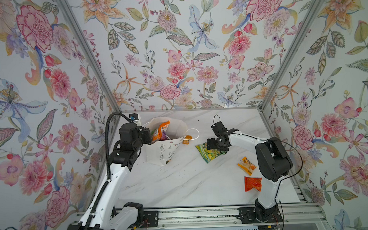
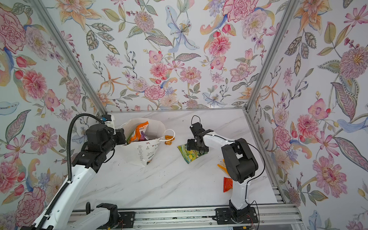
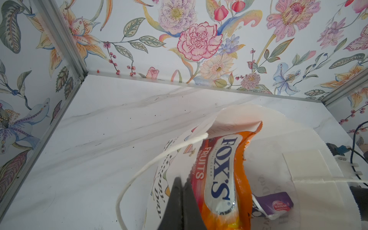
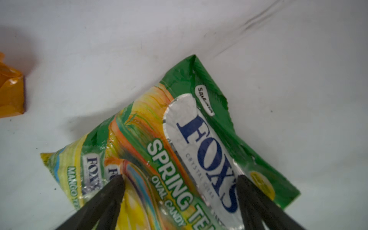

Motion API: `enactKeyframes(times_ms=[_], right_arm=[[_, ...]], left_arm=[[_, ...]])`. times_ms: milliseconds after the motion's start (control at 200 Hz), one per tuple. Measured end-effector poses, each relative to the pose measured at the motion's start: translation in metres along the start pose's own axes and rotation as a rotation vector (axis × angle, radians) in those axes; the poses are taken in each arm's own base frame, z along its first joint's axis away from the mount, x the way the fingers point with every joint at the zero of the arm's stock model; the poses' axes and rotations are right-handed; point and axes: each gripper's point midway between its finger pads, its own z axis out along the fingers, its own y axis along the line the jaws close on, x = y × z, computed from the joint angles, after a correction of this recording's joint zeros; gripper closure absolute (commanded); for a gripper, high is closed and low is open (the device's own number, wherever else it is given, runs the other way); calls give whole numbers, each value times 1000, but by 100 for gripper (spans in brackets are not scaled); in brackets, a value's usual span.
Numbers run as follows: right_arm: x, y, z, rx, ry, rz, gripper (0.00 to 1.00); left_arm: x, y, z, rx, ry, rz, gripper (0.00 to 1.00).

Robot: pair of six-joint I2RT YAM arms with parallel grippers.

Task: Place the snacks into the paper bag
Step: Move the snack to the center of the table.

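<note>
1. The green FOX'S packet [image 4: 179,123] lies flat near the middle of the surface [image 1: 181,183], directly under the right pincer [image 4: 180,179].
2. The right pincer stands wide, its two tips resting on the wrapper (straddling the lettering, not clamped).
3. The left pincer [image 3: 182,180] is pinched tight on the rim of the paper bag [image 3: 225,115], near the far-left corner.
4. The packet is glossy and crinkled, green and yellow, marked SPRING TEA.

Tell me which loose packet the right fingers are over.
The green FOX'S Spring Tea packet: the right fingers stand one on each side of its lettering. The orange sachets lie well apart from them.
</note>
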Motion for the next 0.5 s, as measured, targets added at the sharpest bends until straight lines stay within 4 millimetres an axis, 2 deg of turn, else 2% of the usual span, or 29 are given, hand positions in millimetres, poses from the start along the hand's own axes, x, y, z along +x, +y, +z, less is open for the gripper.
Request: enactKeyframes(times_ms=[355,430,500], right_arm=[[58,28,-16,-49,28,-64,15],[63,32,-23,-66,35,-73,15],[61,36,-32,-85,19,-79,15]], left_arm=[[0,0,0,0,0,0,100],[0,0,0,0,0,0,100],[0,0,0,0,0,0,100]])
